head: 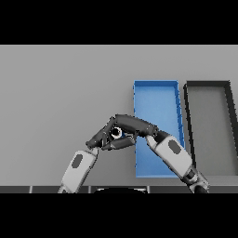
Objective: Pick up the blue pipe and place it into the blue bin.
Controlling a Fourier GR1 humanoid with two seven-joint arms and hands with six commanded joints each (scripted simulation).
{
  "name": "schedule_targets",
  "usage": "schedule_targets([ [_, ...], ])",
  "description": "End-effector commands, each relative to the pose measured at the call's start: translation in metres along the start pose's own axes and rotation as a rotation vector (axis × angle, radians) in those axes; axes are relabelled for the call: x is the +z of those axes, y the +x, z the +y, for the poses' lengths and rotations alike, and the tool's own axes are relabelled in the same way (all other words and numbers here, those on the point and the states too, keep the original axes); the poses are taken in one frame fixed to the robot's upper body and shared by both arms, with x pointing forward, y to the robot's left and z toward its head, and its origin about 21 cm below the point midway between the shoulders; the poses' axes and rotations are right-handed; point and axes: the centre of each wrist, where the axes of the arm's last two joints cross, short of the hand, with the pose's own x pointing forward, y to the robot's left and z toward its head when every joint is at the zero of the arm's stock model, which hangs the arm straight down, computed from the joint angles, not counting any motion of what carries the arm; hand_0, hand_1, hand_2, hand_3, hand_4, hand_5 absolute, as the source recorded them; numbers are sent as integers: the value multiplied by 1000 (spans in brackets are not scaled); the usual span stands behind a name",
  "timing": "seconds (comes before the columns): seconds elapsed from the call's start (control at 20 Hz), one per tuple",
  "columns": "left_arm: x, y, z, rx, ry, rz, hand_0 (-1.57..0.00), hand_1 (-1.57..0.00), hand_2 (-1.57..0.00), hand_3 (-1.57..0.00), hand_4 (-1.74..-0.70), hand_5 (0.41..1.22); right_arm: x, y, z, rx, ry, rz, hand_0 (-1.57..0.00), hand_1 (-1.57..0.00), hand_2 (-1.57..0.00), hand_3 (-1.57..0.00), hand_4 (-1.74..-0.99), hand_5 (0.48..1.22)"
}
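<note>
Two hands meet near the middle of the grey table (pixel 60 93), just left of the blue bin (pixel 156 95). The right hand (pixel 135 125) reaches in from the lower right, its forearm crossing over the bin's near half, and its dark fingers stretch leftward with the thumb curled beneath. The left hand (pixel 100 135) comes up from the lower left, and its fingertips touch the right hand's fingers. Between them sits the blue pipe (pixel 117 133), of which only a small blue patch shows beside a pale round spot, pinched between the right hand's fingers and thumb. Whether the left hand's fingers also grip it cannot be told. The pipe is outside the bin, just beside its left wall. A black bin (pixel 209 86) stands right of the blue one, close beside it.
</note>
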Motion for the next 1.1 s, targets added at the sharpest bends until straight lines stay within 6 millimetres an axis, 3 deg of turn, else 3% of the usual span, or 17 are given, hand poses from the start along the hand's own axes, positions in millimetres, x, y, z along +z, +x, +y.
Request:
schedule_targets([
  [0.0,-1,1,0,-14,0,7,-1571,-1571,-1571,-1433,-1728,1221,1,-3,2,-2,-7,-18,-1511,-1511,-1514,-1462,-1710,1125],
  [0.25,3,4,5,-75,36,-23,-1571,-1571,-1571,-1454,-1724,1221,-4,0,4,-17,-53,-26,-1551,-1551,-1552,-1535,-1731,1190],
  [0.3,4,3,6,-103,43,-14,-1462,-1342,-1293,-1166,-1599,1221,-3,-1,3,-14,-67,-23,-1555,-1555,-1556,-1542,-1733,1196],
  [0.35,7,3,7,-107,16,-15,-1169,-1073,-1034,-933,-1475,1221,-3,1,4,-11,-67,-26,-1558,-1558,-1559,-1548,-1734,1201],
  [0.5,9,4,11,-138,-50,14,-598,-549,-529,-477,-1206,1221,-4,2,9,-29,-70,12,-1565,-1565,-1565,-1559,-1738,1211],
  [0.65,6,5,12,-148,-48,78,-306,-281,-270,-244,-1047,938,-3,4,12,-7,-78,1,-1568,-1568,-1568,-1565,-1739,1216],
  [0.8,9,1,13,-126,-33,119,-156,-143,-138,-124,-980,704,-5,7,10,1,-98,-10,-1569,-1569,-1569,-1568,-1740,1218],
  [0.9,8,0,10,-99,-24,160,-100,-91,-88,-79,-969,603,-3,5,12,-8,-87,-21,-1570,-1570,-1570,-1569,-1740,1219],
  [1.05,9,-1,11,-131,-11,163,-50,-46,-45,-40,-947,513,-1,3,7,-46,-99,-50,-1570,-1570,-1570,-1570,-1741,1220],
])
